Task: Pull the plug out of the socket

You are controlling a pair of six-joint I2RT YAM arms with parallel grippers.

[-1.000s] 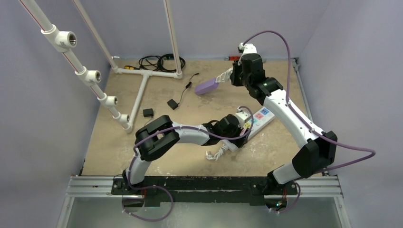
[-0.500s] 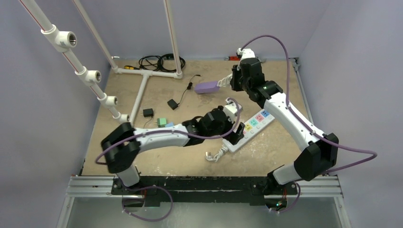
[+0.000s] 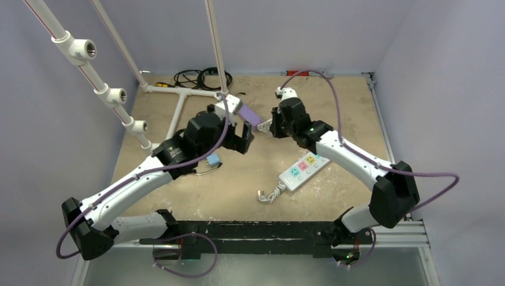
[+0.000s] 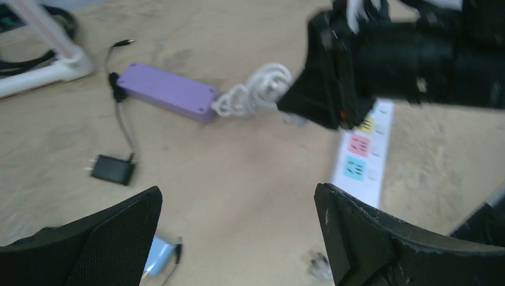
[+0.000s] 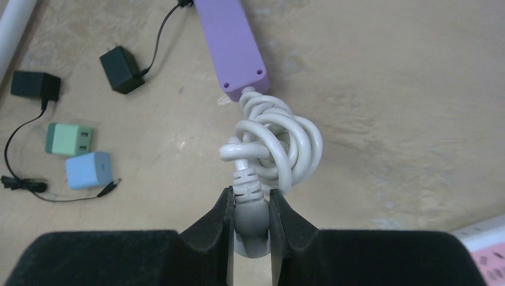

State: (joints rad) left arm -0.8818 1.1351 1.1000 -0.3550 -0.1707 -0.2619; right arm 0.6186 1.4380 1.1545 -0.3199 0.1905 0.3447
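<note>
Top external has the socket point(image 3: 304, 171) lying flat and diagonal, near-left to far-right, in front of the right gripper point(image 5: 250, 205). That one's clamped on the white cord point(image 5: 280, 143) of the purple box point(image 5: 232, 44). Left gripper point(image 4: 237, 196) hangs wide open.

Tally: socket point(image 3: 304, 171) ×1, purple box point(image 5: 232, 44) ×1, white cord bundle point(image 5: 274, 140) point(image 3: 271, 192) ×2, one per unit. Black adapter point(image 5: 122, 70) point(image 5: 36, 86) ×2. Cube charger point(image 5: 69, 139) point(image 5: 88, 170) ×2, one green, one blue. Black cable coil point(image 3: 199, 77) ×1, at 11 o'clock.
</note>
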